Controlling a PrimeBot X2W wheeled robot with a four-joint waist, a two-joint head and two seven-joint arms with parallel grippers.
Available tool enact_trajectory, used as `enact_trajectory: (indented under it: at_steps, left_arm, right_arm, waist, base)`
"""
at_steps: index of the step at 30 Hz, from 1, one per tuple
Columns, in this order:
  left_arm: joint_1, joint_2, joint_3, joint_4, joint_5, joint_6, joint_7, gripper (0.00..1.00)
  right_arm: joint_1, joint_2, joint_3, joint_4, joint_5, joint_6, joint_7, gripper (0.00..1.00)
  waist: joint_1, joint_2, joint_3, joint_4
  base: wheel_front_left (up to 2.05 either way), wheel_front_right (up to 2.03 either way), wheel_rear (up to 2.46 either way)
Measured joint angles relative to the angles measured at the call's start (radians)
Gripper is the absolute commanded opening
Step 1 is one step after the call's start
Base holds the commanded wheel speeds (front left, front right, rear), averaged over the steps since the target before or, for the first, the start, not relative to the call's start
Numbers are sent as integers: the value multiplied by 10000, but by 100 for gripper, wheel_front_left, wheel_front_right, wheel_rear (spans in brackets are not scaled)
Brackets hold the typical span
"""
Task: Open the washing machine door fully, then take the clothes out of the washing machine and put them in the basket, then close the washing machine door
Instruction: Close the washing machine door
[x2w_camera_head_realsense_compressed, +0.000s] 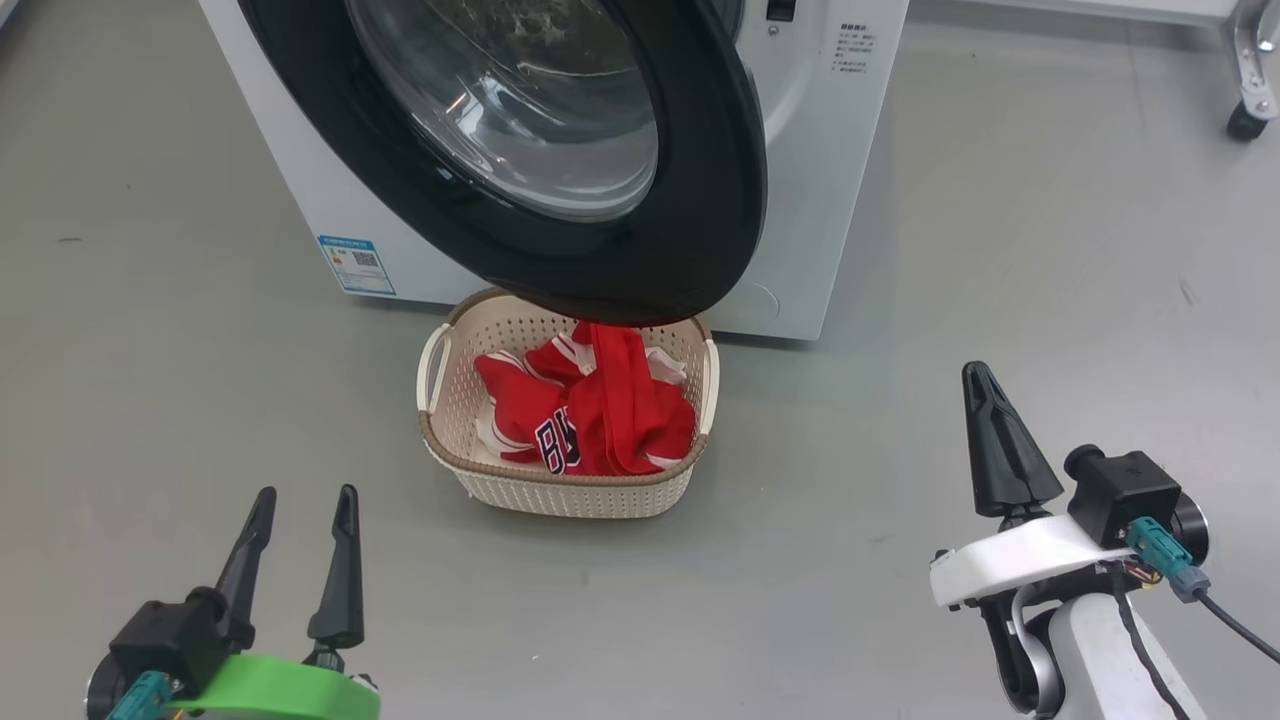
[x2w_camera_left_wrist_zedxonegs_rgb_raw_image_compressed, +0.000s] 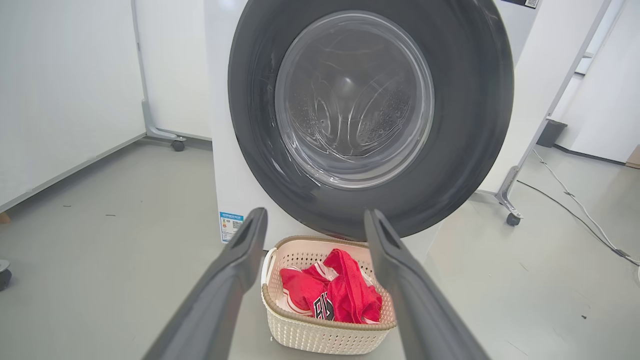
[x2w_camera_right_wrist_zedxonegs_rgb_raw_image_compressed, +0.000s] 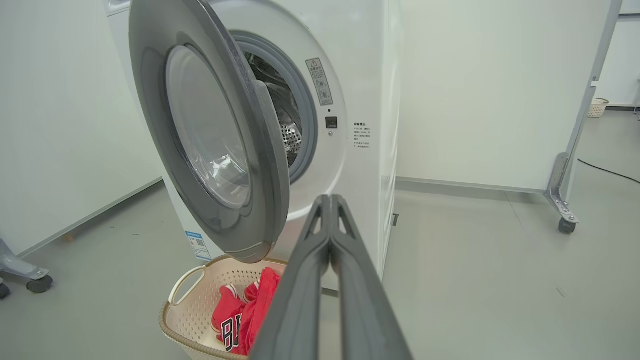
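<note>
My left end effector (x2w_camera_head_realsense_compressed: 306, 492) hangs low with fingers spread, and the right end effector (x2w_camera_head_realsense_compressed: 977, 375) is pinched together on nothing. Past them the clothes (x2w_camera_head_realsense_compressed: 600, 410) sit in the basket (x2w_camera_head_realsense_compressed: 560, 478) on the floor (x2w_camera_head_realsense_compressed: 150, 350), right under the swung-out washing machine door (x2w_camera_head_realsense_compressed: 725, 150), with the washing machine (x2w_camera_head_realsense_compressed: 830, 180) behind.

Head downward, wrists level; common basket (x2w_camera_head_realsense_compressed: 570, 495)

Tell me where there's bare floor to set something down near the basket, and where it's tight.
Bare grey floor lies left of the basket, up to the washing machine; more lies right of it, toward the right pincer. Crowded: the basket holds the clothes, and the door overhangs its back rim.
</note>
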Motion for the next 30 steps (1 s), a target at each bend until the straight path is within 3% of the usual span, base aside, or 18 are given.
enact_trajectory:
  at_steps: [14, 30]
  left_arm:
    - [-102, -435, -531, -121, 176, -180, 2, 100]
    - [-1036, -886, -1490, -67, 334, -366, 0, 100]
  right_arm:
    - [-1616, -1011, 1770, -307, -1051, 153, 100, 0]
    - [-3984, -2320, 2466, -151, -1064, 153, 744, 0]
  waist:
    - [0, 0, 1026, 493]
    - [0, 0, 2478, 1639]
  base:
    - [0, 0, 0]
    - [0, 0, 0]
